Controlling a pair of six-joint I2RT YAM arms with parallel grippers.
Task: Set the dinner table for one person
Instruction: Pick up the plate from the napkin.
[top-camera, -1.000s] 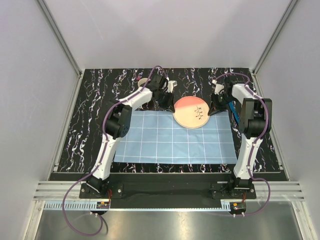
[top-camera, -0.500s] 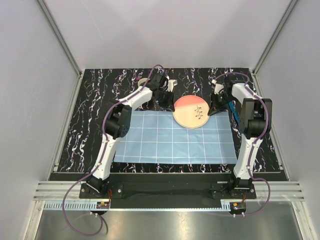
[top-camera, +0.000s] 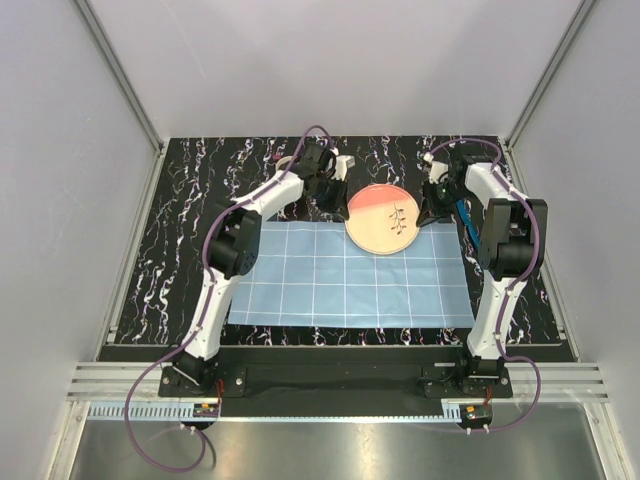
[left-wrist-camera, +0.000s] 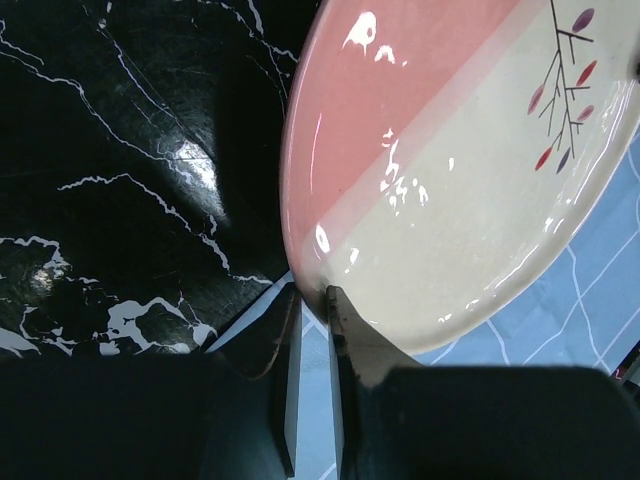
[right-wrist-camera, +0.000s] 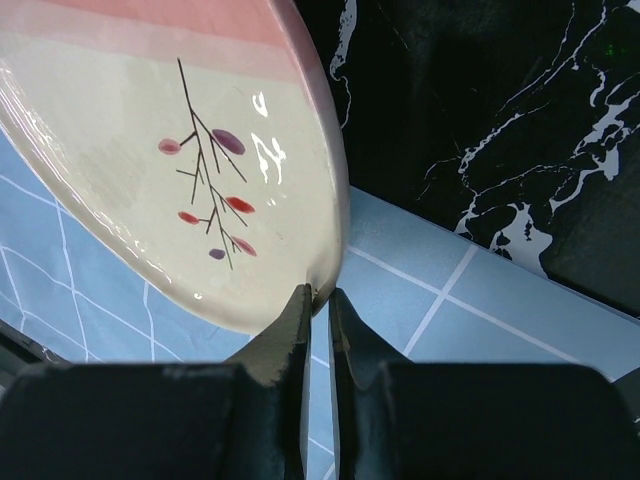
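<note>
Left gripper (left-wrist-camera: 312, 295) and right gripper (right-wrist-camera: 318, 295) each clamp opposite rims of a pink-and-cream plate (top-camera: 383, 219), above a blue mat (top-camera: 330, 280) on the worktop (top-camera: 180, 250).

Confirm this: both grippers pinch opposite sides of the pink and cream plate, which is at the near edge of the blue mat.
Wrong on one point: the plate is at the far edge of the blue mat, partly over the black table, as the top view shows. The left gripper and right gripper do pinch its opposite sides.
</note>
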